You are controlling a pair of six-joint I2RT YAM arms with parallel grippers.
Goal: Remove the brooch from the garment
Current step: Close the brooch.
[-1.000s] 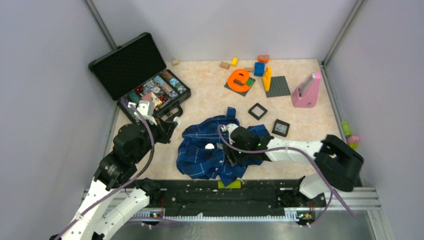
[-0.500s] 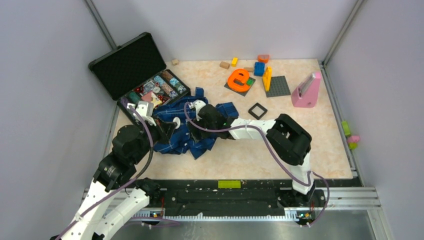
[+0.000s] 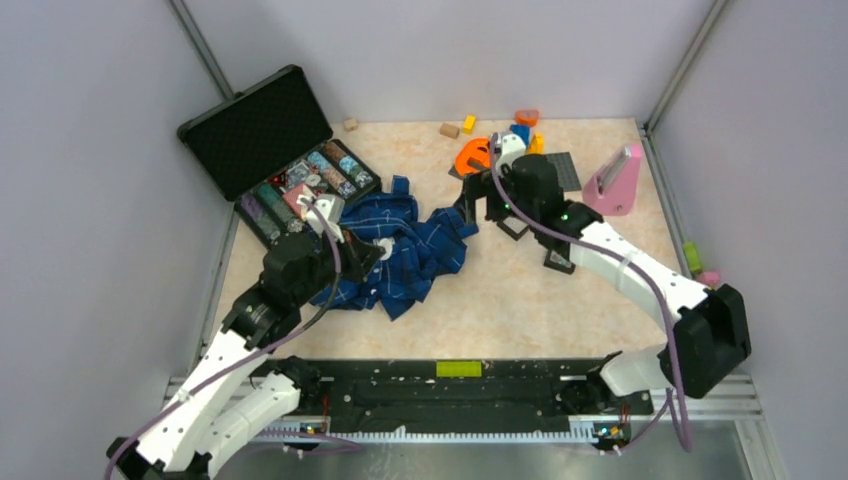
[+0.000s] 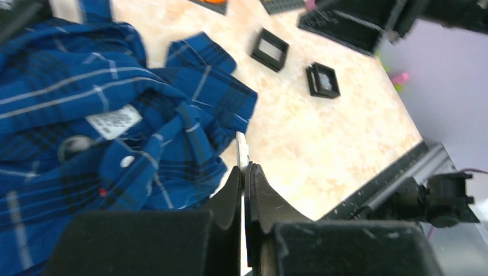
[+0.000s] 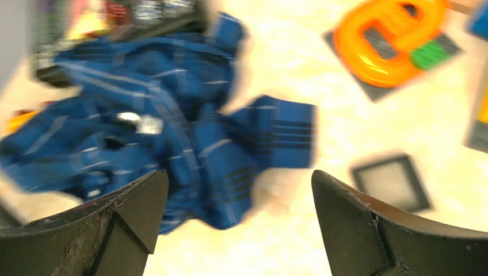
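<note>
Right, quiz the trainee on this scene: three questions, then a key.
1. True or false: the right gripper is clamped on the plaid shirt.
2. Fill in: the left gripper is ____.
3. Where is the brooch? A) on the shirt B) between the right gripper's fingers C) between the left gripper's fingers

Key: 1 false, it is open and empty; 2 shut; 3 C.

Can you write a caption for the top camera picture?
Crumpled blue shirt lying between two robot arms: left gripper shut, right gripper wide open.
</note>
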